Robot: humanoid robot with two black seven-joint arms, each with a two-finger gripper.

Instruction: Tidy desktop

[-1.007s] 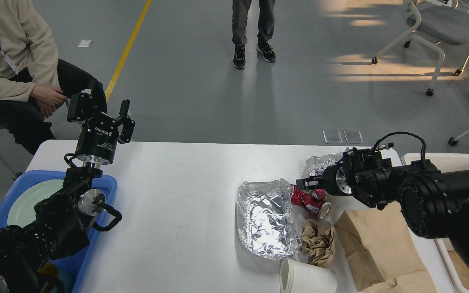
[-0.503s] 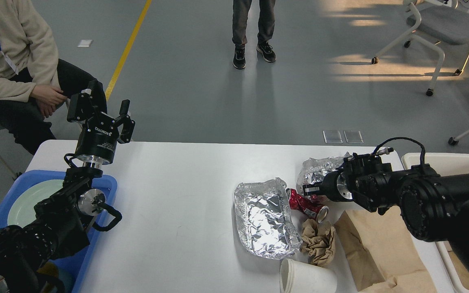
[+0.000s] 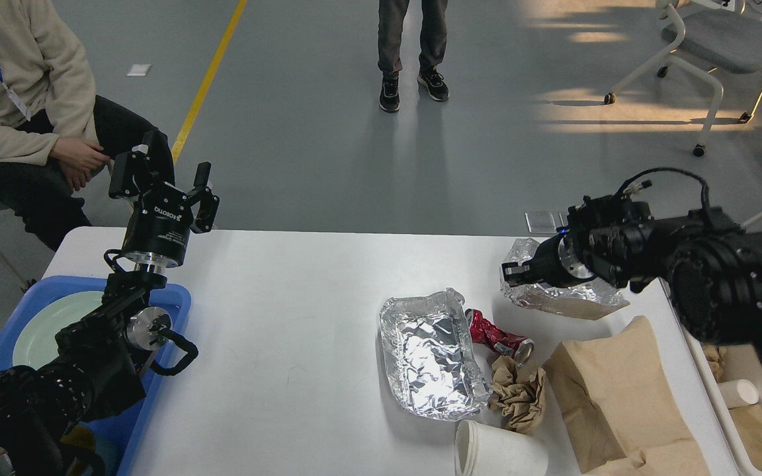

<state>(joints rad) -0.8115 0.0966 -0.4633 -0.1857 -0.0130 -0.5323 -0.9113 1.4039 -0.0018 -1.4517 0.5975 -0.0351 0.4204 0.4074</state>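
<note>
The white desktop (image 3: 301, 317) carries litter on its right half: an open foil tray (image 3: 430, 354), a crushed red can (image 3: 497, 337), a crumpled brown paper ball (image 3: 520, 393), a flat brown paper bag (image 3: 619, 396) and a white paper cup (image 3: 497, 453) lying on its side at the front edge. My right gripper (image 3: 514, 272) is raised over the back right of the table, shut on a crumpled foil wrapper (image 3: 553, 297) that hangs from it. Over the far left corner my left gripper (image 3: 201, 198) points forward, open and holding nothing.
A blue tray (image 3: 179, 297) holding a pale green plate (image 3: 37, 330) sits under my left arm. A cream bin (image 3: 715, 390) at the right edge holds a paper cup (image 3: 738, 392) and brown paper. One person sits at far left, another stands beyond the table.
My right gripper has risen, lifting the foil wrapper off the table. The red can stays beside the foil tray. The left arm has not moved.
</note>
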